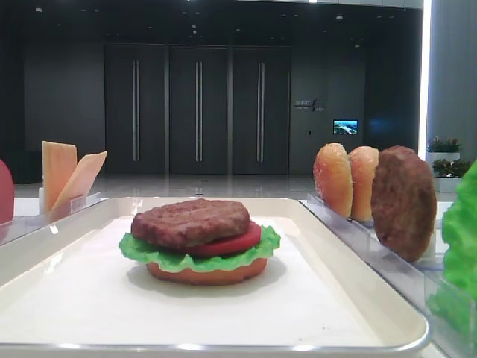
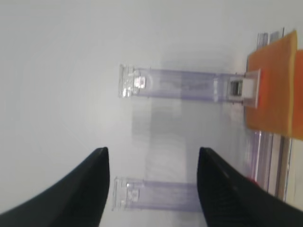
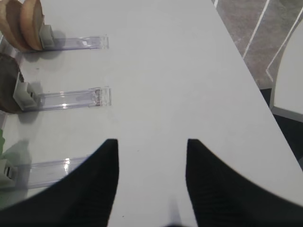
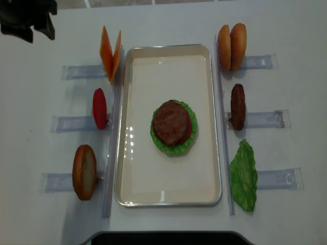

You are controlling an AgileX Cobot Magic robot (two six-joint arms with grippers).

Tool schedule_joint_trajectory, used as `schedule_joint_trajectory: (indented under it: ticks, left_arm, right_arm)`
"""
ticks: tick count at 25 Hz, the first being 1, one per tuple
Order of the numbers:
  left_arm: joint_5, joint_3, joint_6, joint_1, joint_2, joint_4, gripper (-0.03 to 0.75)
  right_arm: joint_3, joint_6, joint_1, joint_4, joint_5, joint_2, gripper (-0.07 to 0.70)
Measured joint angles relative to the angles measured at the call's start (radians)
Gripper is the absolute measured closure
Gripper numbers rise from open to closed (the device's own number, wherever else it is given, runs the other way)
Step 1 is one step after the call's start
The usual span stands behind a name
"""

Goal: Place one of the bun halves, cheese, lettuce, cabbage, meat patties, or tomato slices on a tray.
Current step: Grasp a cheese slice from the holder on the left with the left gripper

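On the tray sat bun, lettuce, tomato and a patty. Cheese stood just beyond its far-left corner; the left end effector, spread and empty, probably needed to pinch it next.

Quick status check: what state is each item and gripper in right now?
Tray: holds a stack of bun half, lettuce, tomato, patty on top.
Cheese: two slices upright in their rack.
Spare patty: upright in its rack.
Left gripper: open, empty.
Right gripper: open, empty.
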Motion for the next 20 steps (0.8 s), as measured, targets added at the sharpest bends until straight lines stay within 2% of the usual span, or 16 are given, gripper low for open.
schedule_joint_trajectory:
  ticks: [3,6,10,15,20]
  left_arm:
    - [0.053,-0.135,0.001,-0.012,0.1,-0.001,0.264]
    - [0.082,-0.207,-0.011,-0.044,0.144,-0.002,0.264]
    - [0.092,-0.217,-0.096,-0.155,0.162,0.017,0.264]
    - [0.072,-0.217,-0.24,-0.294,0.164,0.013,0.264]
    - [0.045,-0.217,-0.341,-0.348,0.164,0.04,0.264]
  right_arm:
    - [0.0,0.0,0.0,0.0,0.0,0.0,0.313]
    - [0.0,0.0,0.0,0.0,0.0,0.0,0.313]
    - [0.0,0.0,0.0,0.0,0.0,0.0,0.313]
    - [0.0,0.0,0.0,0.0,0.0,0.0,0.313]
    - [0.0,0.0,0.0,0.0,0.0,0.0,0.313]
